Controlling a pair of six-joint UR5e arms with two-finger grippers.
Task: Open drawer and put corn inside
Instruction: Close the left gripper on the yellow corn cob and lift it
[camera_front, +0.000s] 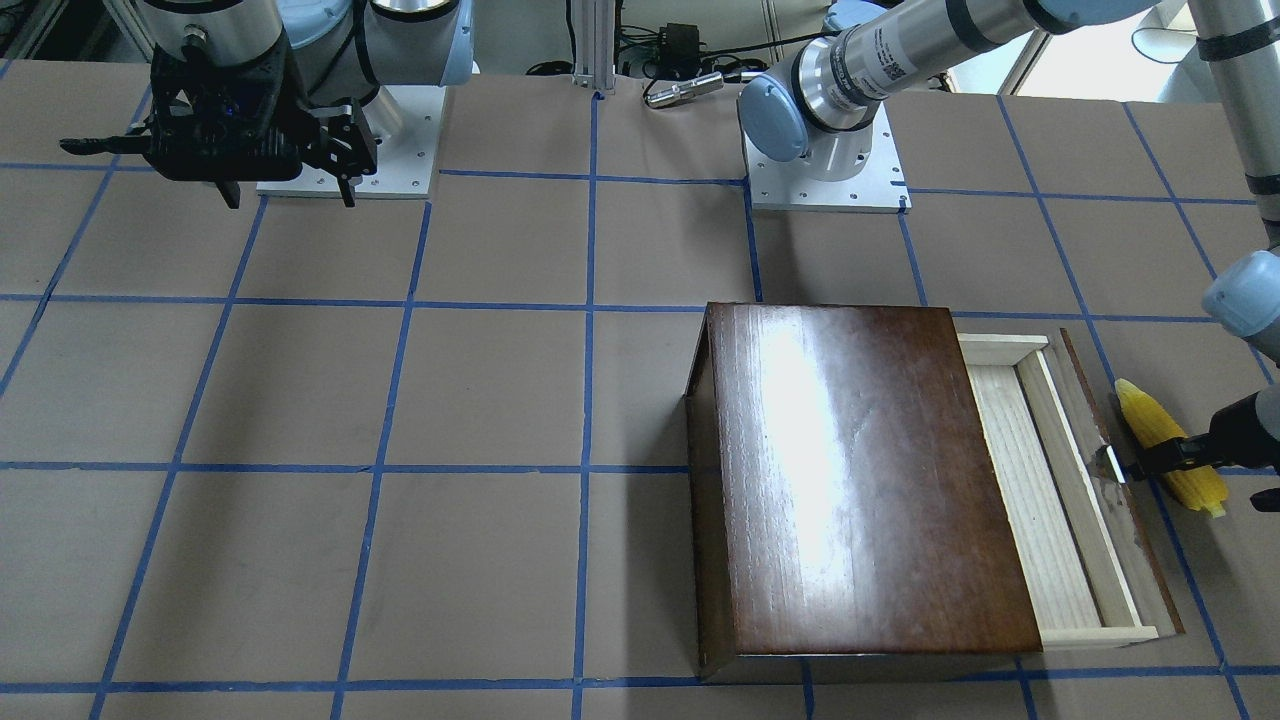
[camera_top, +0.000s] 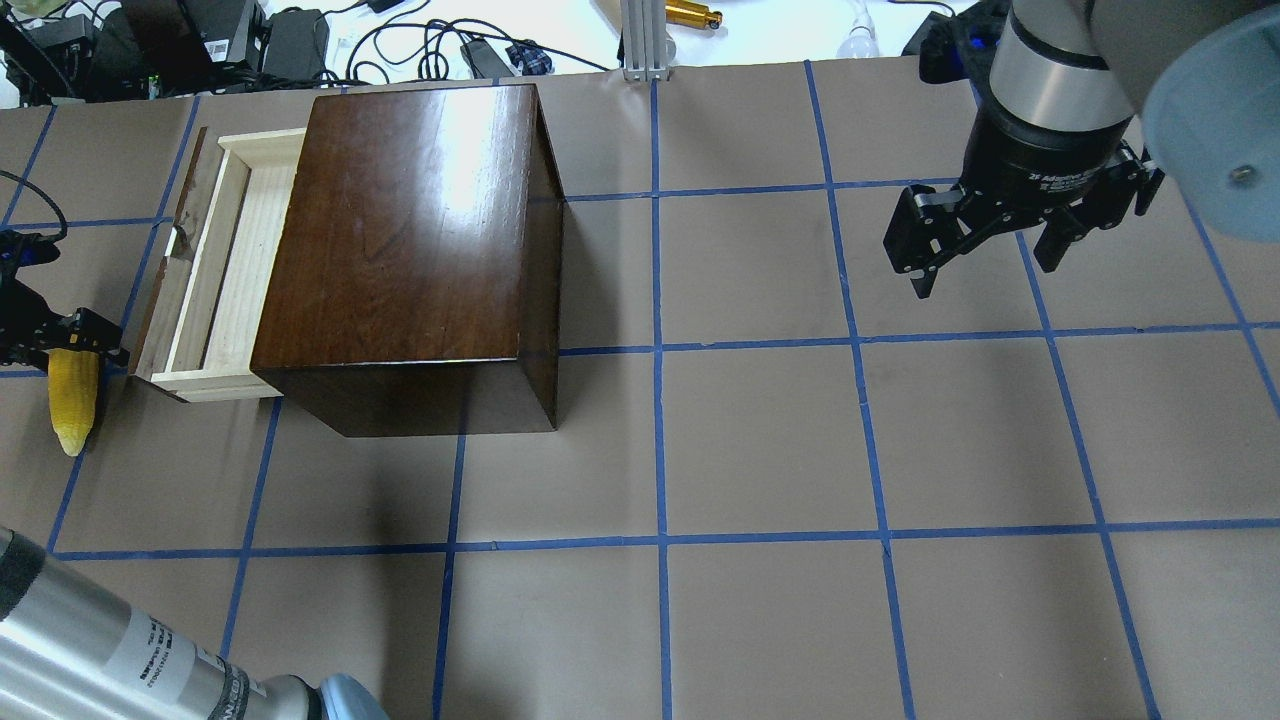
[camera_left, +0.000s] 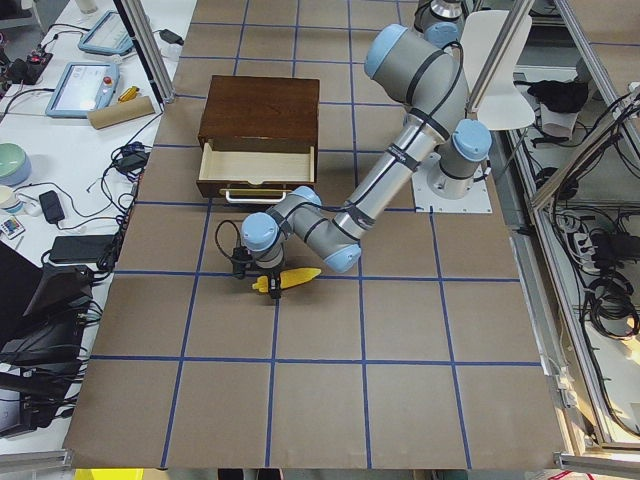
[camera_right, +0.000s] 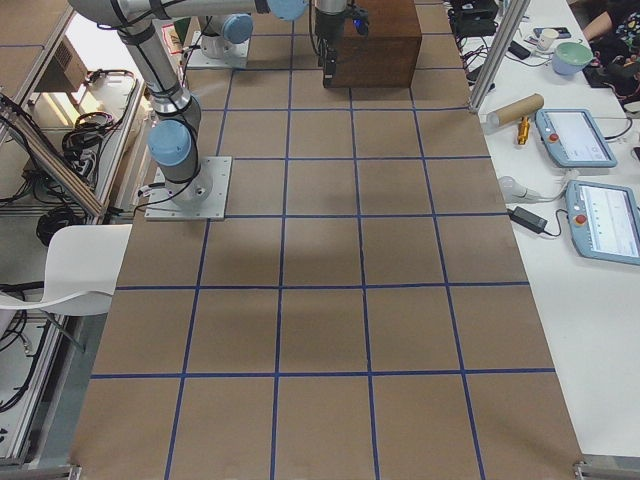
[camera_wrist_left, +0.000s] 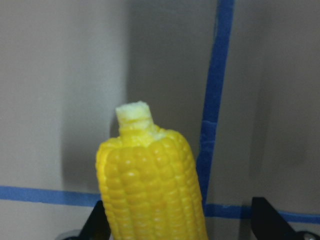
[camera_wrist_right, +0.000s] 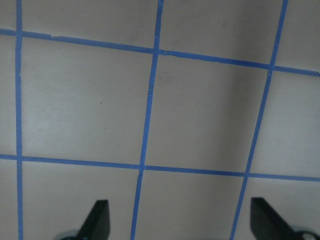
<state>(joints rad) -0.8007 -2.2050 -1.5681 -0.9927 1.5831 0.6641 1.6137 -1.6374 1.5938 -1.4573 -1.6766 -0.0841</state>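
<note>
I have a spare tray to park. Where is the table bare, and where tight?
Bare paper runs from the box to under the right gripper, and along the robot's side of the box. It is tight at the box's drawer end: the open drawer, the corn and the left gripper sit close together.

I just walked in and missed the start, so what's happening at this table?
The drawer of the dark wooden box is pulled open, with nothing visible inside. The corn lies on the table just outside the drawer's front. The left pincer is open around the corn, not yet closed on it. The right pincer hangs open far from the box.
</note>
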